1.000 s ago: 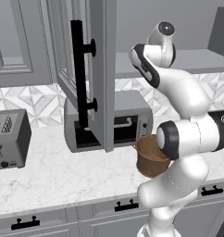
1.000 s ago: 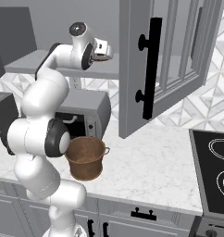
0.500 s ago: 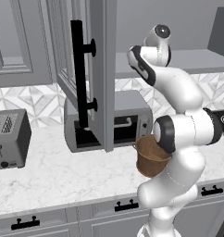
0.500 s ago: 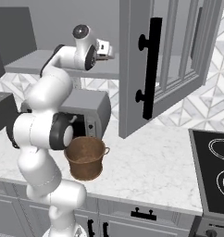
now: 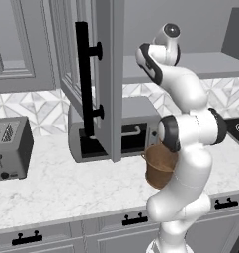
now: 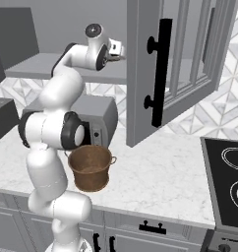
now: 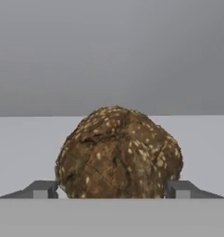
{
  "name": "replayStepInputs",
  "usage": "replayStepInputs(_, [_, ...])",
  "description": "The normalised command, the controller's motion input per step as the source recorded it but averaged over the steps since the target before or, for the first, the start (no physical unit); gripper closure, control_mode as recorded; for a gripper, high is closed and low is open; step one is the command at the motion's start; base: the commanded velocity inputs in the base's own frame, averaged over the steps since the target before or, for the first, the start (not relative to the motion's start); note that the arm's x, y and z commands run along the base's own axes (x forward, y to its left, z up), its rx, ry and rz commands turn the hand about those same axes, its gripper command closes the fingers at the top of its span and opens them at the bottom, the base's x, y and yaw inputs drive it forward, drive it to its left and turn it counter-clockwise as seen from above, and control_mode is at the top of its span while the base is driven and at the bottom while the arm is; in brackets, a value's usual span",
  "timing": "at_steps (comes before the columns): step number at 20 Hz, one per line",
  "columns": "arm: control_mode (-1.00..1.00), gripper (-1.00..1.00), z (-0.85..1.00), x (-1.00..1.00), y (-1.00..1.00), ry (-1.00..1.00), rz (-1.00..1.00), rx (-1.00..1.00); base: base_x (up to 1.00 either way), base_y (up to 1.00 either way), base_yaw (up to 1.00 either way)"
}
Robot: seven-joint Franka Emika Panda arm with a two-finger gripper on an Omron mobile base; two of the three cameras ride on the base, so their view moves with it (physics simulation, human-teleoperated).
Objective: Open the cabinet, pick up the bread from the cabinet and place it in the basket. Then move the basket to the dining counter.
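Observation:
The cabinet door stands swung open, its black bar handle facing out. My gripper reaches in over the grey inner shelf. It is open, and the bread, a rough brown seeded lump, sits on the shelf between its fingertips, close against both. The woven brown basket stands on the marble counter in front of my base, below the arm. The dining counter is out of view.
A grey microwave sits on the counter under the cabinet, just behind the basket. A toaster stands at the left and a black stove top at the right. The open door juts out beside my arm.
The arm has leaned a little further into the cabinet toward the shelf. The door and the basket have not moved.

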Motion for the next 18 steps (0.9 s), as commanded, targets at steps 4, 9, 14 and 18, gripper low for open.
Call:
replayStepInputs(4, [-1.0, 1.0, -0.03, 0.1, 0.0, 0.0, 0.0, 0.0, 0.0, 0.0, 0.0])
replayStepInputs(9, [-1.0, 1.0, -0.13, -0.12, 0.0, -0.08, 0.0, 0.0, 0.0, 0.0, 0.0])
replayStepInputs(14, [-1.0, 1.0, -0.15, -0.54, 0.05, -0.17, 0.0, 0.0, 0.0, 0.0, 0.0])
replayStepInputs(18, [-1.0, 1.0, -0.11, -0.87, 0.14, -0.21, 0.0, 0.0, 0.0, 0.0, 0.0])
